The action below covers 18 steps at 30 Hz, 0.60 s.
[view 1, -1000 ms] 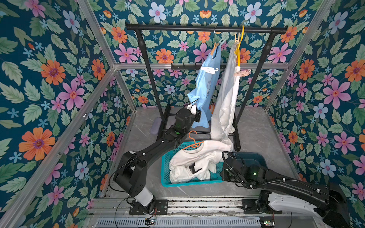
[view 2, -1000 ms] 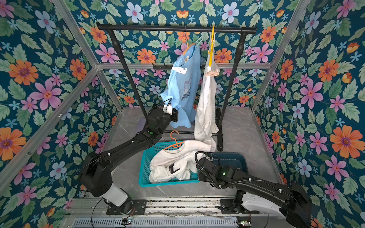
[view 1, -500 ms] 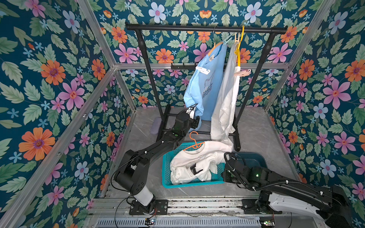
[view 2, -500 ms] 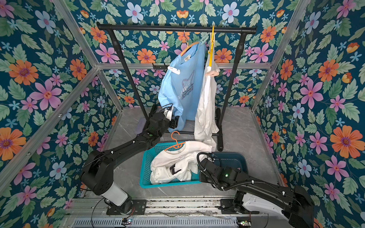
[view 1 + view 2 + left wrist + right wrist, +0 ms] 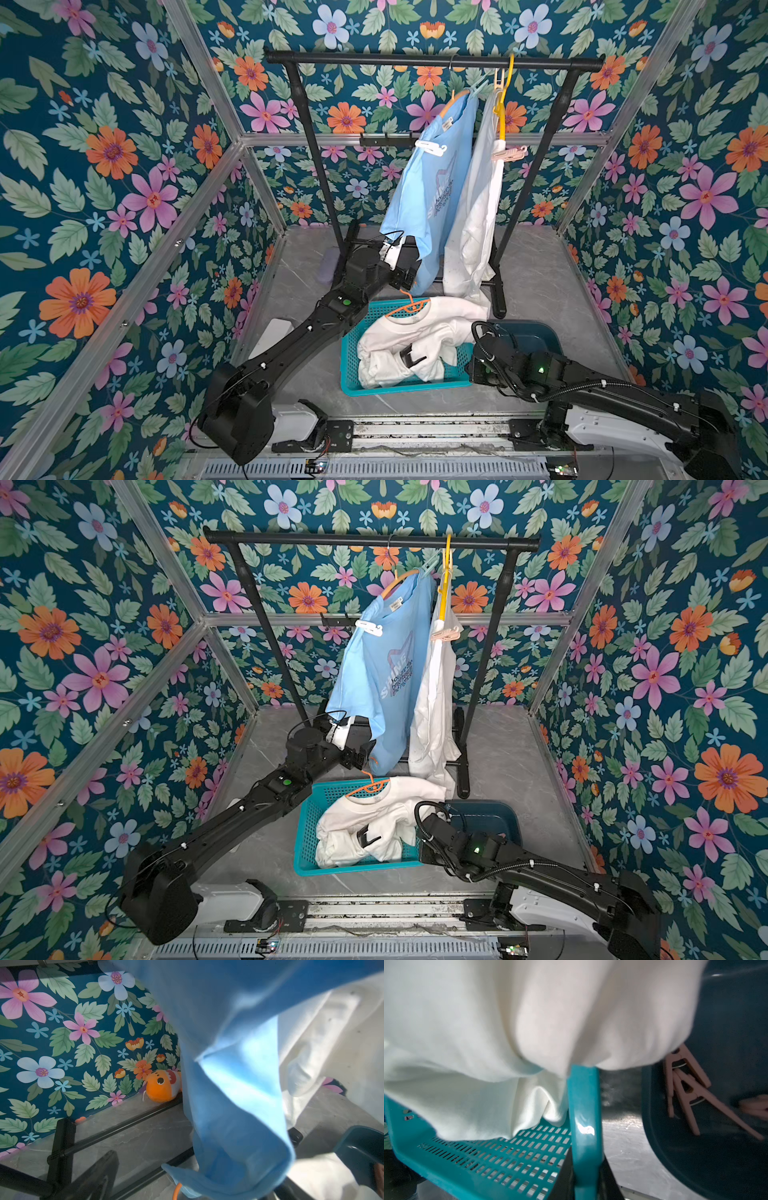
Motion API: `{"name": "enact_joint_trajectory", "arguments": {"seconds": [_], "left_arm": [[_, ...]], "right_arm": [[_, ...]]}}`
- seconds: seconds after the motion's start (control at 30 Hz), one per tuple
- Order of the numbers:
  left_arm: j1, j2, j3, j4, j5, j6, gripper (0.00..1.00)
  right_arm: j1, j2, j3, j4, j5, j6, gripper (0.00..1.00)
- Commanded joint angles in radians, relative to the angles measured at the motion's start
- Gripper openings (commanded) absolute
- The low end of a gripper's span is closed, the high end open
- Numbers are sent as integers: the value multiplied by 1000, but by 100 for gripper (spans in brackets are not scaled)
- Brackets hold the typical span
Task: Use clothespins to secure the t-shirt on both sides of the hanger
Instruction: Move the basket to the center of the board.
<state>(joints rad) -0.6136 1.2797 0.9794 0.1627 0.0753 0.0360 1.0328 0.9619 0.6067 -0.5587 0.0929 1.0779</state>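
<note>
a: fingers [image 5: 101,1174] on the left gripper [image 5: 409,269] are spread wide now, nothing in them. a sec ago they had the hem of the blue t-shirt [image 5: 432,187] bunched up high. it's let go & the shirt hangs straight off its hanger [image 5: 397,583] again.

b: so that one's done?

a: looks it, imo. white clothespin [image 5: 430,146] on the near shoulder, pale green clothespin [image 5: 478,86] up by the hook. both sides pegged.

b: right side?

a: right gripper [image 5: 477,368] is low btwn the basket [image 5: 399,390] & the blue tub [image 5: 536,336], mostly hidden. can't tell if it's open or gripping sth. the basket rim sits right at it in the wrist view.

b: spare pegs?

a: pink clothespins [image 5: 685,1088] in the tub, front right of the desk [image 5: 536,266]. next job is prob the white shirt [image 5: 432,332] on an orange hanger [image 5: 405,306], lying in the basket at front middle.

b: room to move?

a: tight for the left. blue hem touching or just beside it, rack [image 5: 432,61] post & foot bar just behind, basket rim just in front. free desk is toward the left edge. the right arm's gap btwn basket & tub is narrow. open desk lies behind the tub, right of the rack. pulling back first seems safest.
</note>
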Motion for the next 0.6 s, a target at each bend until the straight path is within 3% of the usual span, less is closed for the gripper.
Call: {"name": "enact_joint_trajectory", "arguments": {"seconds": [0.0, 0.1, 0.2, 0.27, 0.4, 0.57], "left_arm": [[0, -65, -25, -75, 13, 8, 100], [1, -140, -68, -90, 29, 6, 100], [0, -193, -92, -123, 28, 8, 100], [0, -216, -100, -156, 14, 2, 99], [1, -254, -134, -177, 5, -1, 96], [1, -273, -161, -201, -16, -16, 91]], "right_arm": [[1, -6, 12, -17, 29, 8, 35], [1, -22, 33, -42, 59, -10, 50], [1, -48, 63, -86, 89, -32, 74], [1, -75, 81, -122, 101, -34, 82], [-1, -132, 128, -239, 152, -29, 87], [-22, -205, 214, -479, 305, 50, 83]]}}
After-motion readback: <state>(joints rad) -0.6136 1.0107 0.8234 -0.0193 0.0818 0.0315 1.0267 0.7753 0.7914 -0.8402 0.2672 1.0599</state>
